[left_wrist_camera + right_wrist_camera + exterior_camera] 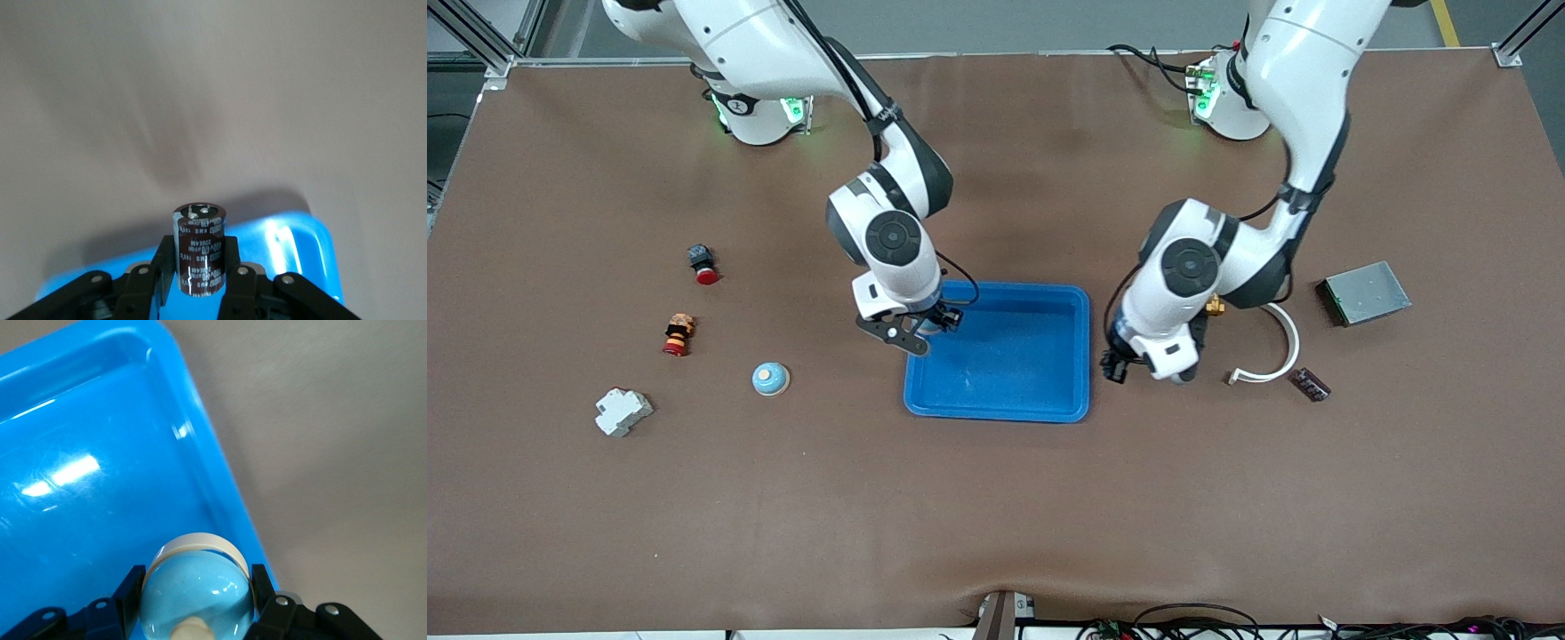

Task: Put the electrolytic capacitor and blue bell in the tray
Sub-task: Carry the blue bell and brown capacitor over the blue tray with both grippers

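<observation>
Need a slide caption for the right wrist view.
Right hand shut on blue bell over the blue tray, near its rim.

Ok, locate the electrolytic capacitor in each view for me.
Front view: not discernible, hidden by the left arm's wrist beside the tray.
Left wrist view: the capacitor stands clamped in the left tool, low in the picture.
Right wrist view: not in it.
Shared landmark: the blue tray.

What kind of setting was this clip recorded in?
Most likely a robotics lab workcell: a brown mat-covered table framed by aluminium rails, cables along its edge, and assorted electrical parts such as a grey metal box and white plastic breaker laid out around a bright-blue plastic tray.
</observation>
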Tool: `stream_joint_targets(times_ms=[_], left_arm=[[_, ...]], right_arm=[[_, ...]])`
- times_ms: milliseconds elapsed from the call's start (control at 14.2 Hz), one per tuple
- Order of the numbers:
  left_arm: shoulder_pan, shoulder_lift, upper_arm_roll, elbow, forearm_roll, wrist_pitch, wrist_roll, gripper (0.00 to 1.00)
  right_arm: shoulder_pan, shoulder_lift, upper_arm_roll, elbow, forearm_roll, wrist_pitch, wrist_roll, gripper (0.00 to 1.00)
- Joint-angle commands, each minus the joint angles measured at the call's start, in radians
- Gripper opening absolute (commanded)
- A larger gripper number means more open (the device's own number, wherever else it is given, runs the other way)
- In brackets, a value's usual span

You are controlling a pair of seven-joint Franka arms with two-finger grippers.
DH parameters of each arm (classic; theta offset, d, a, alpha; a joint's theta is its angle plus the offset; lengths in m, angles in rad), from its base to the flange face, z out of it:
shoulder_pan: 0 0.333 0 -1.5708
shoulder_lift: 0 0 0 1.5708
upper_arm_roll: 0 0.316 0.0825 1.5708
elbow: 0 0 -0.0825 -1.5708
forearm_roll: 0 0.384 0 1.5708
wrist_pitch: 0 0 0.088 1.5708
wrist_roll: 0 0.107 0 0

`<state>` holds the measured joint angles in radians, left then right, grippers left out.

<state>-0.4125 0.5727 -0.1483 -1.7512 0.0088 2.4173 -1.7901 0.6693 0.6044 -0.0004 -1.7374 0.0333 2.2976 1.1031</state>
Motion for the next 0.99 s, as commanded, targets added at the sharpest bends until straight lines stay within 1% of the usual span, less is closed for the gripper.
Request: stream_joint_targets(times_ms=[0,212,353,494,635,706,776,847,917], left_arm=[[-0.045,0.049,0.015,0.091,-0.003,-0.021,-0.078,0.0],[-0.098,0.091,0.013,0.093,-0.006,-0.021,-0.123,0.0],[-0.117,0.121,0.013,0.093,-0.003,-0.017,-0.155,0.0],[-0.143,0.127,0.015,0.091,-0.003,-0.017,-0.189,0.0],[-0.147,0.125,0.013,0.085,-0.003,-0.021,-0.207,0.0],[-0.146,0.125,0.012,0.082,-0.003,-0.021,-0.21,0.06],[-0.146,0.125,0.013,0.081,-0.003,-0.024,-0.21,0.46],[-0.146,0.125,0.013,0.082,-0.003,-0.038,-0.21,0.99],[-0.146,0.121,0.015,0.084,-0.001,-0.047,-0.209,1.0]], right_arm=[[0.024,0.058,-0.009,0.065,0.011,0.022,0.043,0.0],[0.032,0.09,-0.009,0.067,0.011,0.072,0.07,0.0],[0.038,0.1,-0.009,0.067,0.011,0.086,0.086,0.0],[0.039,0.107,-0.009,0.067,0.017,0.088,0.086,0.0],[0.041,0.114,-0.009,0.067,0.028,0.088,0.086,0.0],[0.044,0.117,-0.009,0.067,0.04,0.089,0.086,0.0],[0.046,0.121,-0.009,0.07,0.051,0.091,0.086,0.0],[0.046,0.124,-0.009,0.07,0.057,0.106,0.086,0.0],[0.047,0.127,-0.009,0.07,0.066,0.13,0.086,0.0]])
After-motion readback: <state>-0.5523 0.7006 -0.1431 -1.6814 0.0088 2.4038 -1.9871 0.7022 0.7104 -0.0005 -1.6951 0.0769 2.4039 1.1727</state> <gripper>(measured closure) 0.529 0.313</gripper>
